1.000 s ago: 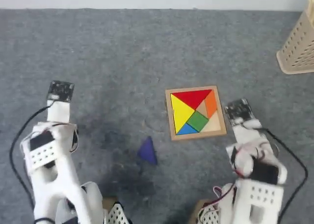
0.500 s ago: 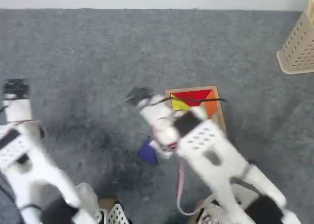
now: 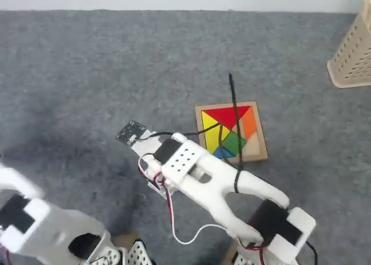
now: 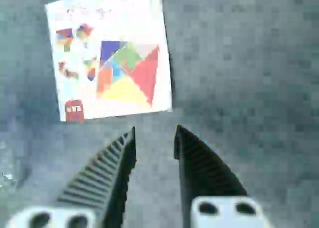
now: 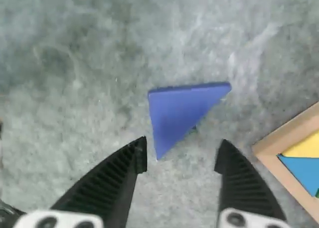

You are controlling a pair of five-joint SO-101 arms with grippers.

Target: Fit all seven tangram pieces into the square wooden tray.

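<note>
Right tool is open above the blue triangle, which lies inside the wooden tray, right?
No. The right tool is open above the blue triangle, but the triangle lies on the grey carpet beside the wooden tray, per the right wrist view.

Readable text: you have none to go on in these views.
Printed card (image 4: 107, 58): you see coloured tangram figures on a white sheet lying on the grey cloth.
Red mark (image 4: 74, 109): it sits at one corner of the card; its lettering is too blurred to read.
</note>
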